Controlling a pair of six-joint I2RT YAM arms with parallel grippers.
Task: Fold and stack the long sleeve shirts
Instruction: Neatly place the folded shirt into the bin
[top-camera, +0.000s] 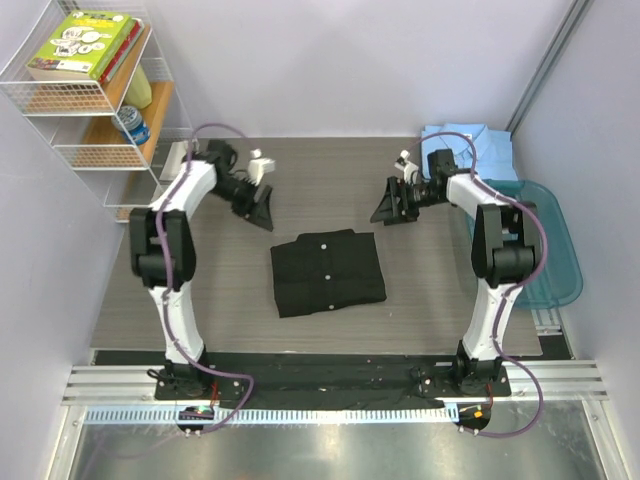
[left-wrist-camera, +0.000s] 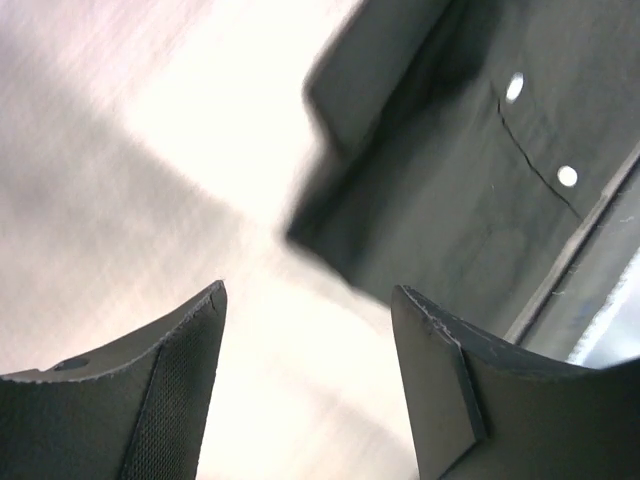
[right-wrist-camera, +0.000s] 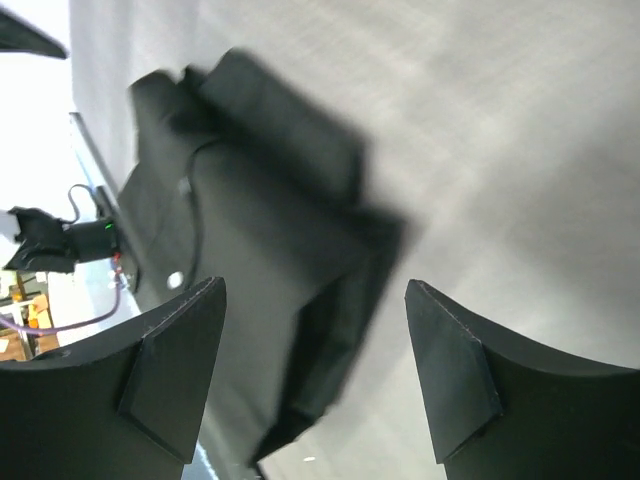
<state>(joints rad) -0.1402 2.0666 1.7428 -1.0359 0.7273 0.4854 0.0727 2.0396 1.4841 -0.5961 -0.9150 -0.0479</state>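
The black shirt (top-camera: 327, 272) lies folded into a neat rectangle in the middle of the table, pale buttons up. It also shows in the left wrist view (left-wrist-camera: 470, 170) and in the right wrist view (right-wrist-camera: 250, 260). The light blue shirt (top-camera: 468, 142) lies folded at the far right of the table. My left gripper (top-camera: 262, 213) is open and empty, raised beyond the black shirt's far left corner. My right gripper (top-camera: 388, 210) is open and empty, raised beyond its far right corner. Neither touches cloth.
A teal plastic tub (top-camera: 545, 245) stands at the table's right edge. A white wire shelf (top-camera: 95, 95) with books and a can stands at the far left. A black strip and metal rail (top-camera: 330, 385) run along the near edge.
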